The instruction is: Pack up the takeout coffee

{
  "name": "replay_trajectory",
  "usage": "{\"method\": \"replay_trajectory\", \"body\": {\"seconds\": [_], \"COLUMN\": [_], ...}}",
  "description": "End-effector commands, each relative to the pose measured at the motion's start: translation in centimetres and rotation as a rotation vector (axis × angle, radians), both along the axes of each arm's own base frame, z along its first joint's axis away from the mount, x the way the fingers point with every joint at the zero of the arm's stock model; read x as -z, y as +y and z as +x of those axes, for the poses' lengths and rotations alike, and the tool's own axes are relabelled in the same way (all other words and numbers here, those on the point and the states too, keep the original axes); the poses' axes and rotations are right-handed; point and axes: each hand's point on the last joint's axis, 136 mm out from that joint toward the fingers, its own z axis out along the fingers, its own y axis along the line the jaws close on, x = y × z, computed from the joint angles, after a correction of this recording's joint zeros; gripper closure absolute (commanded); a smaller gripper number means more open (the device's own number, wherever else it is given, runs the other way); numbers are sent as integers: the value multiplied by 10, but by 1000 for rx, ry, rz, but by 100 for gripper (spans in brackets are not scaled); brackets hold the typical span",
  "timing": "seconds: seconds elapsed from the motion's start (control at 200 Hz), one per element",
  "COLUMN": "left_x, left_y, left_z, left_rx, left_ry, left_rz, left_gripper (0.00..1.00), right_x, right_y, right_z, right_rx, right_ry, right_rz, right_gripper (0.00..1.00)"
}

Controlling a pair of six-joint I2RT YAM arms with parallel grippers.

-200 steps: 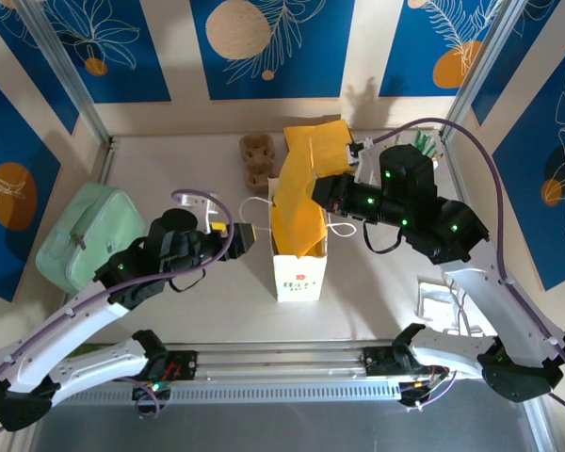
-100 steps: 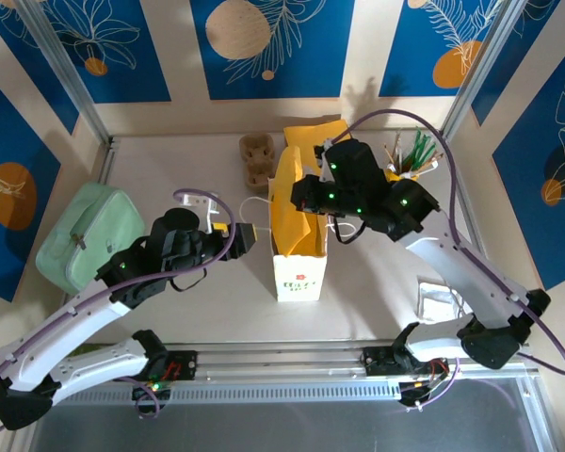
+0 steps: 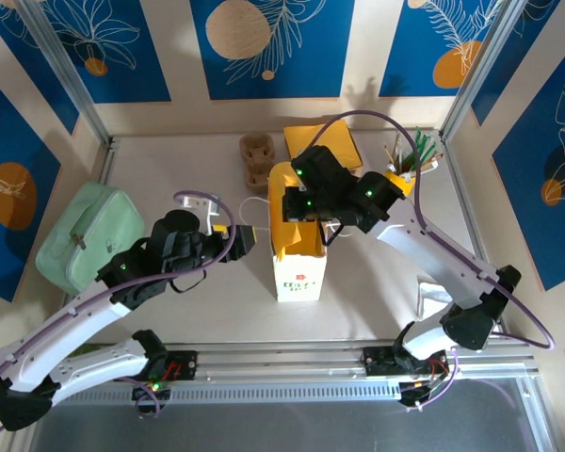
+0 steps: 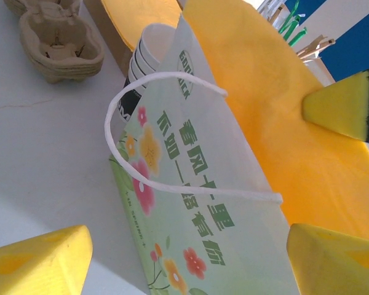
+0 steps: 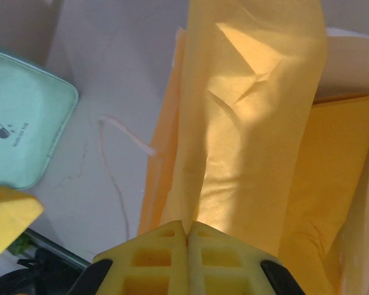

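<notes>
A green flower-printed paper bag point(image 3: 298, 273) stands open at mid-table, its white cord handle facing the left wrist view point(image 4: 190, 203). My right gripper point(image 3: 292, 207) hangs over the bag's mouth, shut point(image 5: 187, 230) on a yellow paper sheet point(image 5: 252, 123) that droops into the bag point(image 3: 297, 235). My left gripper point(image 3: 250, 238) is open just left of the bag, its yellow fingers apart on either side of the printed face point(image 4: 190, 258) with nothing held. The takeout coffee is out of view.
A mint pouch point(image 3: 85, 235) lies at the left. A cardboard cup carrier point(image 3: 255, 160) and more yellow sheets point(image 3: 325, 141) sit behind the bag. Stacked lidless white cups point(image 4: 150, 49) stand beyond it. A holder of stirrers point(image 3: 410, 155) is back right.
My right arm has swung left and over the bag, carrying the yellow sheet down into its mouth. The left arm has stayed put.
</notes>
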Motion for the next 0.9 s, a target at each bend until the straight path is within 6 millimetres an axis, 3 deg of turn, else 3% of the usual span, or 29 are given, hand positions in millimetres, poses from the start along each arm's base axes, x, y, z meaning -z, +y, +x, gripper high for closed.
{"method": "replay_trajectory", "body": {"seconds": [0.0,0.295,0.89], "left_x": [-1,4,9], "left_y": [5,10,18], "left_z": [0,-2,-3], "left_rx": [-19,-31,-56], "left_ry": [-10,-5,-3], "left_rz": [-7,-2,13], "left_gripper": [17,17,16], "right_x": [5,33,66], "right_y": [0,-11,-33], "right_z": [-3,-3,-6], "right_rx": [-49,-46,-3], "right_ry": [20,102,181], "right_rz": [-41,-158,-303], "right_gripper": [100,100,97]}}
